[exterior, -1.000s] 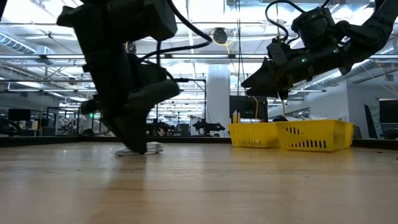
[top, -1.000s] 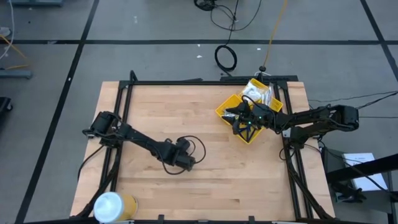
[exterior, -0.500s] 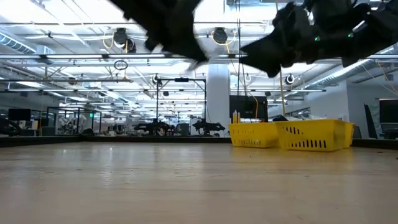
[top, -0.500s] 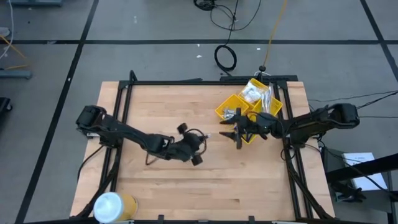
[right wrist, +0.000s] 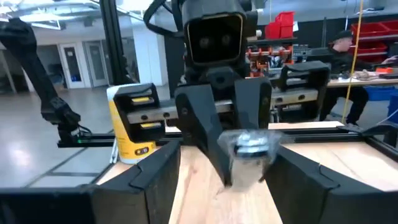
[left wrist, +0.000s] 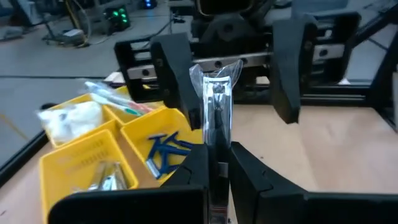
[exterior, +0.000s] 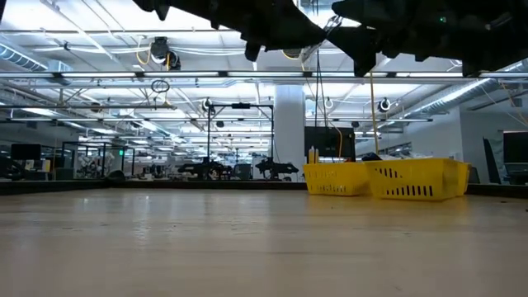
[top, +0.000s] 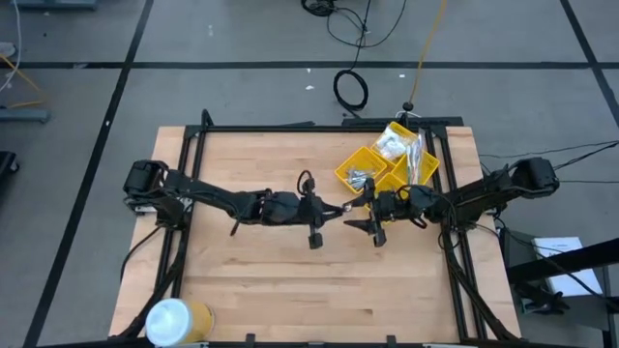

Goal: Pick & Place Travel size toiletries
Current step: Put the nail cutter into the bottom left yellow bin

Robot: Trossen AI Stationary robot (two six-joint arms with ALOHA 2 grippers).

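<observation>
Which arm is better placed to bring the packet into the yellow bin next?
The right. Its open gripper faces the packet, which the left gripper holds shut in mid-air, and the right arm stands next to the bin. A handover looks likely.

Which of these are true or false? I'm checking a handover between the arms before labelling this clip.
1. The left gripper is shut on a clear packet. True.
2. The right gripper is shut. False: its fingers stand open either side of the packet.
3. The yellow bin sits near the right arm. True.
4. The white-and-yellow cylinder stands inside the bin. False: it is at the table's near left corner.
</observation>
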